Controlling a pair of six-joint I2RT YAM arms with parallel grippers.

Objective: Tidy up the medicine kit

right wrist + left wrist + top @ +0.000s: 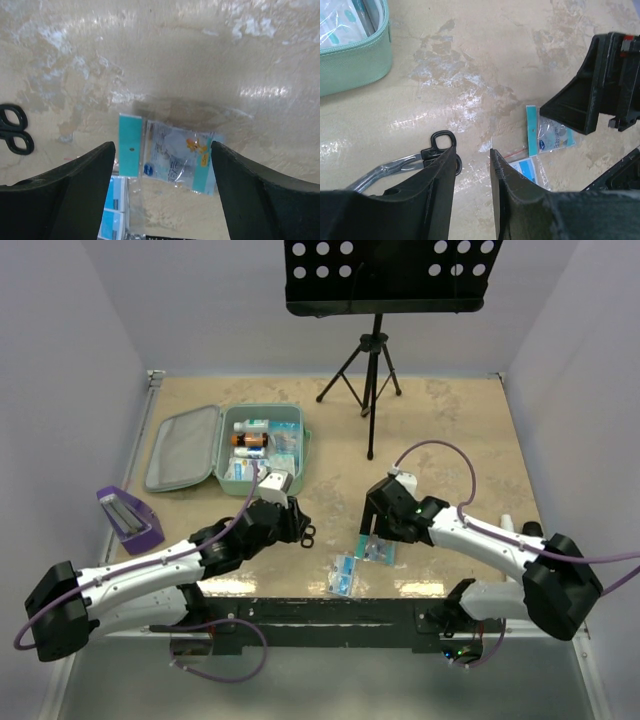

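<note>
The medicine kit (183,450) (lid open toward nine o'clock) looks rigid and light; grip its rim. Left gripper (472,152) and right gripper (161,150) both gape, empty.

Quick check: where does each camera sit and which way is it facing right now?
Top external: above and behind the bases, looking down over the table; both arms and the medicine kit show.
Left wrist: on the left arm, aimed down; left hand beside the scissors.
Right wrist: aimed down; open right hand frames a teal packet.
Shared: both wrist views show packet and scissors.
</note>
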